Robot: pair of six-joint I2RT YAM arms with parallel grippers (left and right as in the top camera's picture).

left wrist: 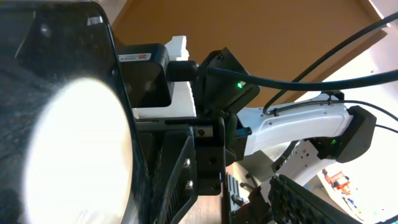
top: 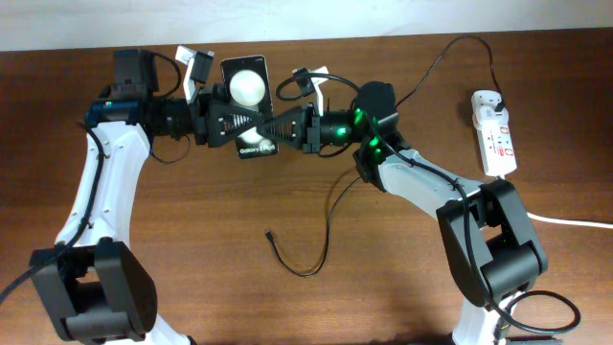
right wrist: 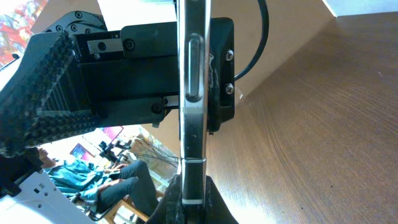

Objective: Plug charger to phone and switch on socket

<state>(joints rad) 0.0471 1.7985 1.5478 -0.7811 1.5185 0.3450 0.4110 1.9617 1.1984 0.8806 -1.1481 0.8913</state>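
Closest up, in the left wrist view, the phone [left wrist: 62,143] fills the left of the frame: a glossy black face with one big white glare on it. From overhead it sits in the upper middle of the picture, raised off the table [top: 192,240] between the two arms. A round white reflection shows near its top end and small white lettering near its lower end. The right wrist view shows it edge-on, a thin upright strip down the middle of the frame.

The right gripper [top: 276,126] comes in from the right, its fingers pressed together on the phone's lower end. The left gripper [top: 225,122] reaches in from the left with its fingers spread wide about the phone. I cannot tell whether they press on it or stand clear. Both sets of fingers cover much of the phone's lower half.

The charger [top: 327,230] loops over the table below the phone, and its connector tip [top: 270,233] lies bare on the wood, well apart from the phone. Further up, the right arm hides part of the cable. Its plug [top: 497,96] sits at the top end of the socket [top: 496,134], at the right of the frame. A white cord [top: 575,222] runs off the right edge.
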